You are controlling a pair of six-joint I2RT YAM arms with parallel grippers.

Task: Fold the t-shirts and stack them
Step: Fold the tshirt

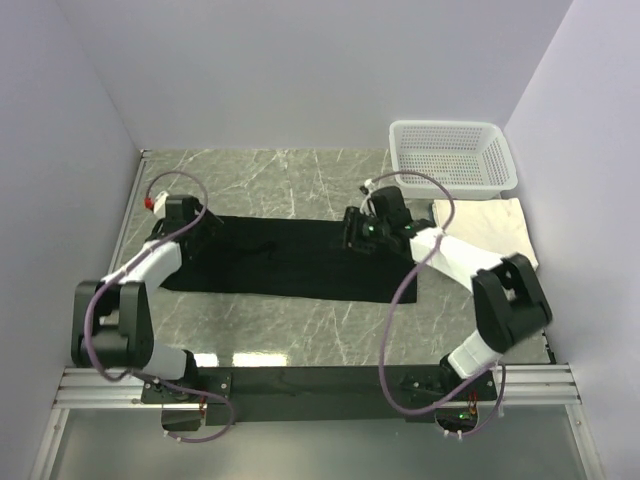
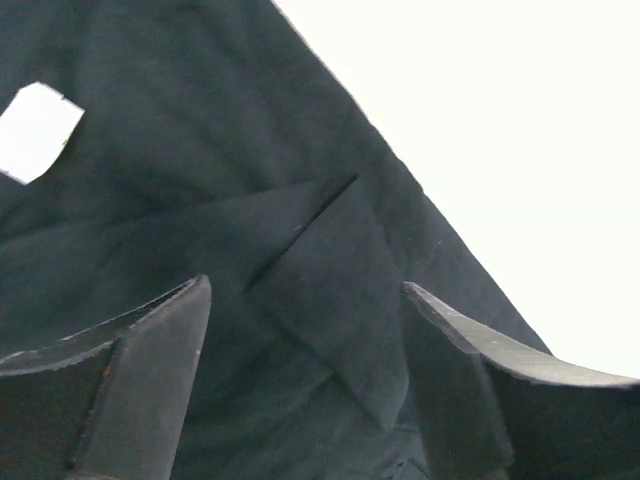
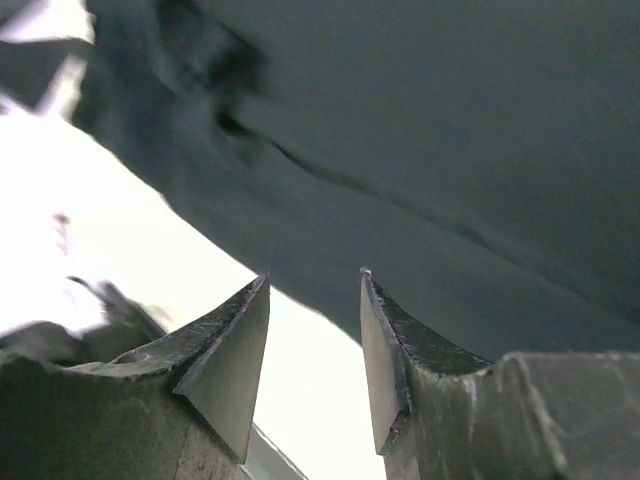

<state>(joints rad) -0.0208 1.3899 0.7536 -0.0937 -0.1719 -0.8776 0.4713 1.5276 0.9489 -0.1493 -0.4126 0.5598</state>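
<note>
Grey marble tabletop (image 1: 300, 340) carries plain black short-sleeved cloth tee (image 1: 290, 262), flat, centre. L gripper (image 2: 305, 290) and R gripper (image 3: 315, 278): jaws apart, nothing held, one over each end, prob. to pinch for next fold. Plain cream-white cloth tee (image 1: 490, 225) lies right, near white plastic mesh basket (image 1: 455, 150).

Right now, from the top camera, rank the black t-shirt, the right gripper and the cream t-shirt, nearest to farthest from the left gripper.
1. black t-shirt, beneath the left gripper.
2. right gripper, over the shirt's right end.
3. cream t-shirt, far right side.
</note>
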